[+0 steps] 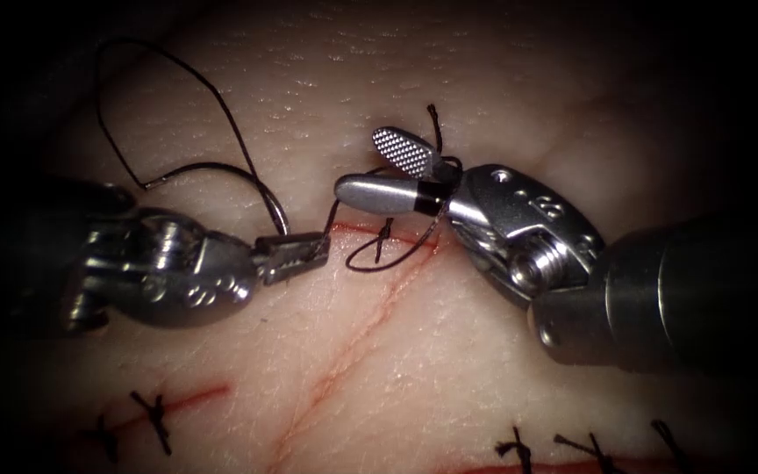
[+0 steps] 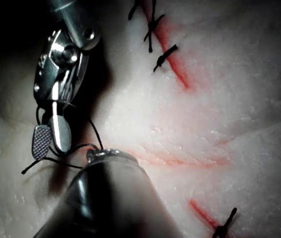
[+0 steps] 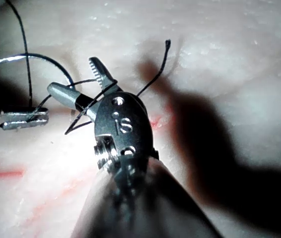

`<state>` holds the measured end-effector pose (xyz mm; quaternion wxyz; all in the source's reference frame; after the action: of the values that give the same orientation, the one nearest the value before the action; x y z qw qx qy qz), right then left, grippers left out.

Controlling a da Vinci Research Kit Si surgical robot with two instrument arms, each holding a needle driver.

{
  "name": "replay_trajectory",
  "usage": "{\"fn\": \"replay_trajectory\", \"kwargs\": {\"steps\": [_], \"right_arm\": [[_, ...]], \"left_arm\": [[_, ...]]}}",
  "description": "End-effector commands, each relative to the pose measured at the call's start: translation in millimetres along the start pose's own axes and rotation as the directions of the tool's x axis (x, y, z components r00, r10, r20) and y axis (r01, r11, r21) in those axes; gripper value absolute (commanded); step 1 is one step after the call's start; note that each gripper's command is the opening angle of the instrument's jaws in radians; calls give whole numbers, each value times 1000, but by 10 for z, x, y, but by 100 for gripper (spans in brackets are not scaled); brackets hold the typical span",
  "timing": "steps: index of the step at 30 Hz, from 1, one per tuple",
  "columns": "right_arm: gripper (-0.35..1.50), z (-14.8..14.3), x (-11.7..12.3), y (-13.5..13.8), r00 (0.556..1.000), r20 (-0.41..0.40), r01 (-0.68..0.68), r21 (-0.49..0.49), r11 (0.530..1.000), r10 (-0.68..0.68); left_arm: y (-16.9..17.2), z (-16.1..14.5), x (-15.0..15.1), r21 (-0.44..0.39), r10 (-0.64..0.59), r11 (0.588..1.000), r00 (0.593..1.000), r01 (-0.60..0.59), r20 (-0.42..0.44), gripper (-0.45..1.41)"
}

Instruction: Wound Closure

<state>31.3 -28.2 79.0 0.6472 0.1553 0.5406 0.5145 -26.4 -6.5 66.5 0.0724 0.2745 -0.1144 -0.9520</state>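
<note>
My left tool [image 1: 296, 254] lies left of the cut [image 1: 396, 239], jaws shut on the dark thread [image 1: 221, 98] just beside the wound. The curved needle [image 1: 212, 165] rests free on the tissue [image 1: 449, 369] above that tool, out of the tissue, its far end trailing a big thread loop. My right tool [image 1: 360, 162] comes in from the right over the cut with its jaws open and holding nothing; thread is wrapped round its jaws. A short thread tail [image 1: 434, 123] stands up just behind it. The right wrist view shows the open right tool [image 3: 71, 74], the needle [image 3: 36, 55] and the left tool [image 3: 24, 119].
Finished knotted stitches [image 1: 155, 412] sit on a lower cut at the left, and more stitches [image 1: 519, 449] at the lower right. A thin red streak [image 1: 353, 347] runs diagonally down from the wound. In the left wrist view the right tool [image 2: 51, 152] stands beside other stitches [image 2: 165, 57].
</note>
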Motion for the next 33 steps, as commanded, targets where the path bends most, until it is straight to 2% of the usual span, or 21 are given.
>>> {"fn": "replay_trajectory", "kwargs": {"steps": [1, 10, 12, 16, 19, 20, 21, 23, 25, 28, 29, 33], "right_arm": [[73, 3, -13, 5, 1000, 12, -9, -22, 1000, 9], [71, -7, -21, 34, 992, 5, -125, -118, 985, 126], [73, -9, -22, 38, 988, 9, -152, -102, 983, 154], [52, -18, -22, 39, 987, 37, -157, -51, 986, 159], [57, -21, -20, 39, 986, 44, -160, -37, 986, 162], [71, -23, -18, 38, 985, 54, -163, -25, 986, 164], [74, -24, -17, 37, 984, 59, -165, -15, 986, 165], [74, -24, -16, 37, 985, 52, -167, -9, 986, 167], [78, -22, -15, 37, 985, 31, -169, -4, 986, 169], [79, -16, -15, 36, 982, 3, -189, 1, 982, 189], [89, -12, -15, 35, 980, 0, -201, 4, 980, 201], [96, -8, -16, 32, 979, 2, -202, 11, 979, 202]], "left_arm": [[3, 12, 5, 5, 8, 1000, 1000, -8, 6, -45], [6, 46, 4, 29, 34, 999, 998, -36, 48, -45], [7, 49, 0, 32, 36, 999, 998, -38, 41, -45], [4, 49, -20, 23, 39, 999, 999, -40, 31, -45], [3, 46, -29, 21, 31, 999, 999, -32, 27, -45], [2, 42, -40, 20, 24, 1000, 999, -24, 29, -45], [4, 40, -50, 24, 26, 999, 998, -27, 49, -45], [11, 42, -55, 27, 30, 999, 998, -31, 61, -45], [26, 48, -54, 15, 40, 999, 995, -42, 86, -45], [51, 62, -46, -12, 52, 999, 995, -52, 80, -45], [64, 70, -40, -27, 58, 998, 996, -56, 71, -45], [72, 79, -34, -39, 60, 998, 997, -58, 55, -45]]}}
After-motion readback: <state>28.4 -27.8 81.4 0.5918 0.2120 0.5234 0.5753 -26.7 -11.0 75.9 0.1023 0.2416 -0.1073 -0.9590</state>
